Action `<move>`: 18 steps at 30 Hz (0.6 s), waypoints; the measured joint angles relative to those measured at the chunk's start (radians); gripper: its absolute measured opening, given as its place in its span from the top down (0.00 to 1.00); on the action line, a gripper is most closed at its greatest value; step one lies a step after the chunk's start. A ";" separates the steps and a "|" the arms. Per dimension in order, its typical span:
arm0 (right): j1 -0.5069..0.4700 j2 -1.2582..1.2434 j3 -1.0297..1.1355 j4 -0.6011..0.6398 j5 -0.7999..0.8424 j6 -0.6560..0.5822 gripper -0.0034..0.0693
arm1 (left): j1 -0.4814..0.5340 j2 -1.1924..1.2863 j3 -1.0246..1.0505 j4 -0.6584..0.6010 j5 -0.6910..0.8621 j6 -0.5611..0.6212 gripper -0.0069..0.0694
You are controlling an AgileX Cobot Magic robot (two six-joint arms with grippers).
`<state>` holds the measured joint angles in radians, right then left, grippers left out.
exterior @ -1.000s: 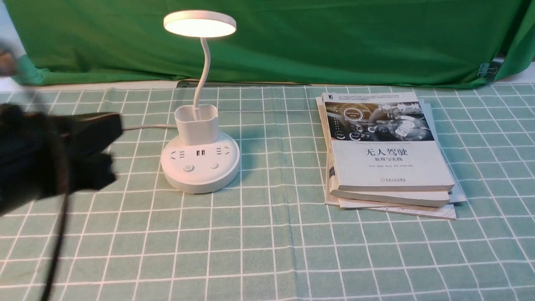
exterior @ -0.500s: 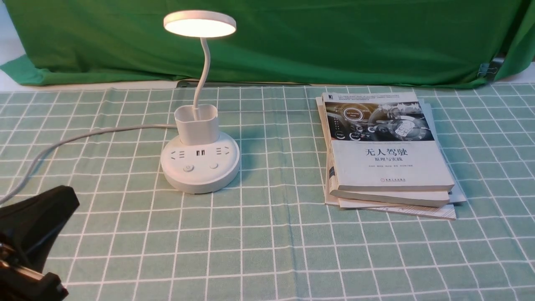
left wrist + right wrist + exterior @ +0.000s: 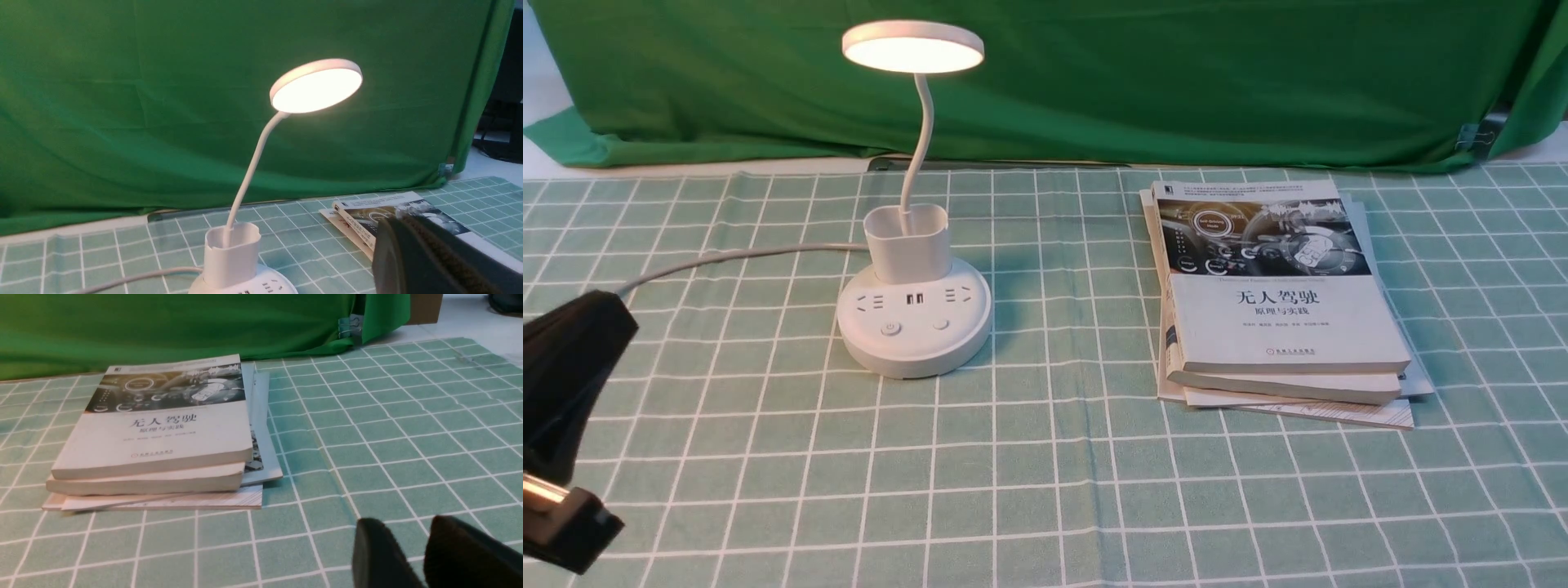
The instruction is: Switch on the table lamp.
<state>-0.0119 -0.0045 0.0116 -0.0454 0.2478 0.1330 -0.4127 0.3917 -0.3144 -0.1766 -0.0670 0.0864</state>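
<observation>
The white table lamp (image 3: 915,327) stands left of centre on the checked cloth. Its disc head (image 3: 913,45) glows, and it also shines in the left wrist view (image 3: 316,85). Two buttons (image 3: 890,328) sit at the front of the round base, below the sockets. My left gripper (image 3: 614,318) is held high at the left edge, well to the left of the base and apart from it. Its jaws are pressed together on nothing (image 3: 392,223). My right gripper (image 3: 412,527) shows only in its own wrist view. It sits low over the cloth, with a narrow gap between its empty fingers.
A stack of books (image 3: 1282,302) lies right of the lamp, also seen in the right wrist view (image 3: 155,433). The lamp's grey cord (image 3: 727,257) runs left across the cloth toward my left arm. A green backdrop (image 3: 1176,82) closes off the far side.
My left gripper has drawn back from beside the lamp base to the lower left corner, then shifted a little. The lamp head is lit in every frame.
</observation>
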 joint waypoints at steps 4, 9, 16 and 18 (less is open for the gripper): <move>0.000 0.000 0.000 0.000 0.000 0.000 0.62 | 0.000 0.000 0.000 0.032 -0.004 0.045 0.91; 0.000 0.000 0.000 0.000 0.000 0.000 0.62 | 0.000 0.000 0.000 0.069 -0.004 0.071 0.91; 0.000 0.000 0.000 0.000 0.000 0.000 0.62 | 0.000 -0.001 0.007 0.112 -0.013 0.105 0.91; 0.000 0.000 0.000 0.000 0.000 0.000 0.62 | 0.001 -0.007 0.028 0.116 -0.061 0.108 0.91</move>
<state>-0.0119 -0.0045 0.0116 -0.0454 0.2480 0.1330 -0.4118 0.3851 -0.2862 -0.0604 -0.1281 0.1940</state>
